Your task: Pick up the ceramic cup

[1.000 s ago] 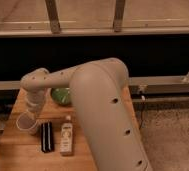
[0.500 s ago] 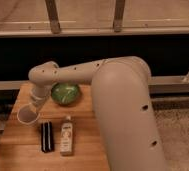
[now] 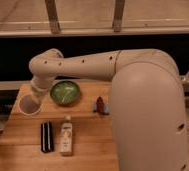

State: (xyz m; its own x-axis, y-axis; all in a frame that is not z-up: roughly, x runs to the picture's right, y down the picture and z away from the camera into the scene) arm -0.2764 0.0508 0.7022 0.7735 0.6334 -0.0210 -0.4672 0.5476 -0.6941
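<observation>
The ceramic cup (image 3: 28, 106) is a small round white-grey cup with a wide mouth, at the left edge of the wooden table (image 3: 88, 145). My gripper (image 3: 36, 96) is at the cup's right rim, at the end of the large white arm (image 3: 88, 62) that reaches across from the right. The wrist hides the gripper's tips and where they meet the cup. The green bowl (image 3: 64, 92) stands just right of the cup.
A small red object (image 3: 101, 105) stands right of the bowl, close to the arm. A black rectangular item (image 3: 47, 136) and a small pale bottle (image 3: 66, 135) lie side by side nearer the front. A dark wall and rail run behind the table.
The arm has swung up and right, uncovering the bowl and the red object. The gripper and the cup have moved up in the picture together.
</observation>
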